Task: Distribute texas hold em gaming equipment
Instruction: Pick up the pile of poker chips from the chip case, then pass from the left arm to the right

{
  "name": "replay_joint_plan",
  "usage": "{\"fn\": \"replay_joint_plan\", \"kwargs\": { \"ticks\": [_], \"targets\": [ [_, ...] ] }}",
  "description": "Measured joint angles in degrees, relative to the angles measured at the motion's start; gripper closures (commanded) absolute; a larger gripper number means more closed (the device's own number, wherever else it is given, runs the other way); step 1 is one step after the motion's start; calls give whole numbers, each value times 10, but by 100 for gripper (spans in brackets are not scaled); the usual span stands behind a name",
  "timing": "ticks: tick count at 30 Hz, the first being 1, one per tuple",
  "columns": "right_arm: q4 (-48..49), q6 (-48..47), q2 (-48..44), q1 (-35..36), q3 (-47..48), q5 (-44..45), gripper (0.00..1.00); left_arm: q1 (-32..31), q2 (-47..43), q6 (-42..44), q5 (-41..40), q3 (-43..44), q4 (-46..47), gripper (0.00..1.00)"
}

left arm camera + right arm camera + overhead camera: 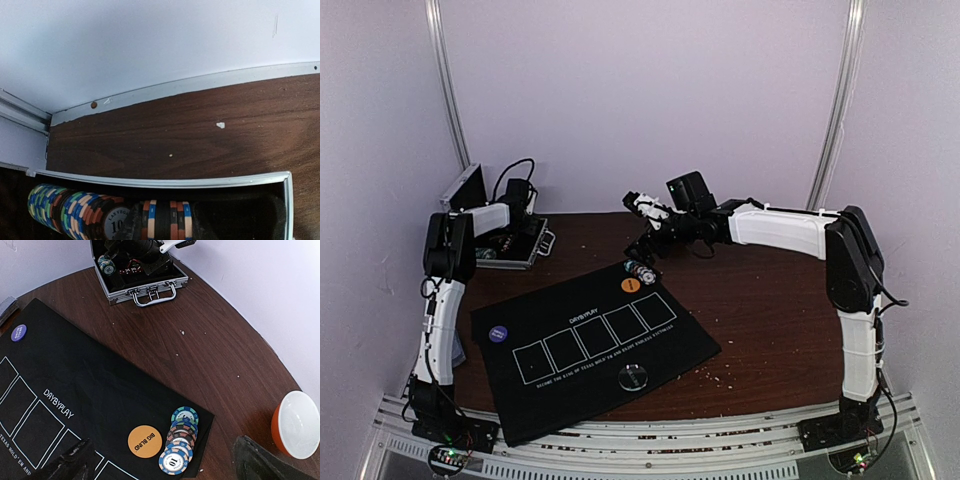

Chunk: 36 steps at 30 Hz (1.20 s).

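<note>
A black five-box mat lies mid-table with a purple disc, an orange disc and a clear disc on it. Several striped poker chips lie fanned at the mat's far corner. My right gripper hovers over them, open and holding nothing. At the back left, my left gripper reaches into the metal case. Its dark fingers press both ends of a short row of chips. More chips lie in a row beside it.
A white bowl with an orange base stands on the bare wood to the right of the mat's corner. The case lid stands open against the left wall. The back wall is close behind the case.
</note>
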Motion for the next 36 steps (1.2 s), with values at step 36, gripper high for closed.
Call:
{"fn": "replay_joint_plan", "kwargs": {
  "ticks": [36],
  "targets": [
    [61, -52, -12, 145, -9, 9, 4, -4, -688, -404, 471, -834, 50, 100]
  ]
}}
